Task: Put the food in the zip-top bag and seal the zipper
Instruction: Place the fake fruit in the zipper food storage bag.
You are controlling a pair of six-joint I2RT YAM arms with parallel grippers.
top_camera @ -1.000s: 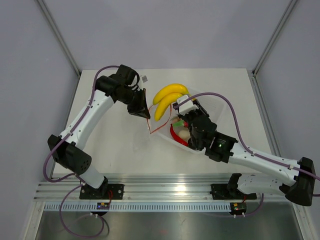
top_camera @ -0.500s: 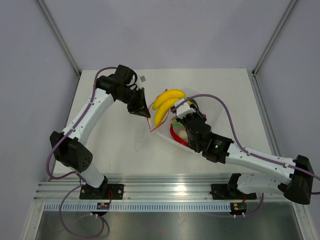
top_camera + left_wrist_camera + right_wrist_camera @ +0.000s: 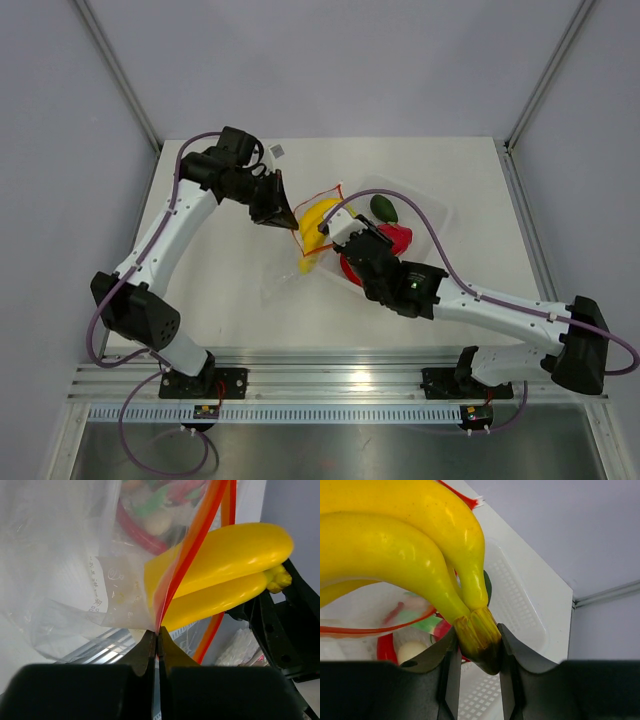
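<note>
My left gripper (image 3: 283, 208) is shut on the orange-red zipper strip (image 3: 200, 545) of the clear zip-top bag (image 3: 283, 280) and holds its mouth up and open; its tips pinch the strip in the left wrist view (image 3: 157, 637). My right gripper (image 3: 476, 635) is shut on the stem of the yellow banana (image 3: 395, 545). The banana (image 3: 318, 225) lies partly inside the strip's loop (image 3: 322, 192); it shows beyond the strip in the left wrist view (image 3: 225, 565). The red chilli (image 3: 350, 272), dragon fruit (image 3: 399, 237) and avocado (image 3: 383, 207) are in the tray.
The rigid clear tray (image 3: 432, 212) stands right of the bag, under my right arm. A whitish piece (image 3: 410, 652) shows below the banana. A small white piece is part of the left gripper's wrist.
My right gripper has carried the banana left and nearer, from above the tray into the bag's open mouth. My left gripper has kept hold of the strip and shifted slightly.
</note>
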